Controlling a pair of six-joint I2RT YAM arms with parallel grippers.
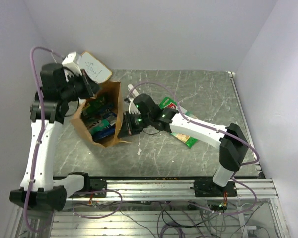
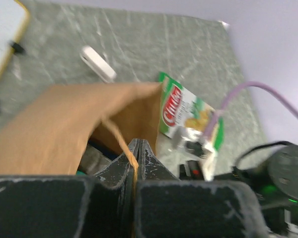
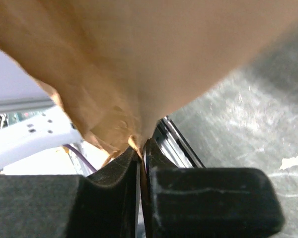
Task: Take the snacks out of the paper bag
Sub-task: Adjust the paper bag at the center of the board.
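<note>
Together, left claw [image 2: 137, 148] and right claw [image 3: 141, 147] pinch paper bag [image 2: 54, 121] edges.

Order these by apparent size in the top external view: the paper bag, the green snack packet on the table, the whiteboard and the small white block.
1. the paper bag, clearly the largest.
2 and 3. the whiteboard and the green snack packet: both are partly hidden, so I cannot rank them.
4. the small white block.

Overhead view looks down; wrist views hug paper bag [image 3: 139, 49].
</note>
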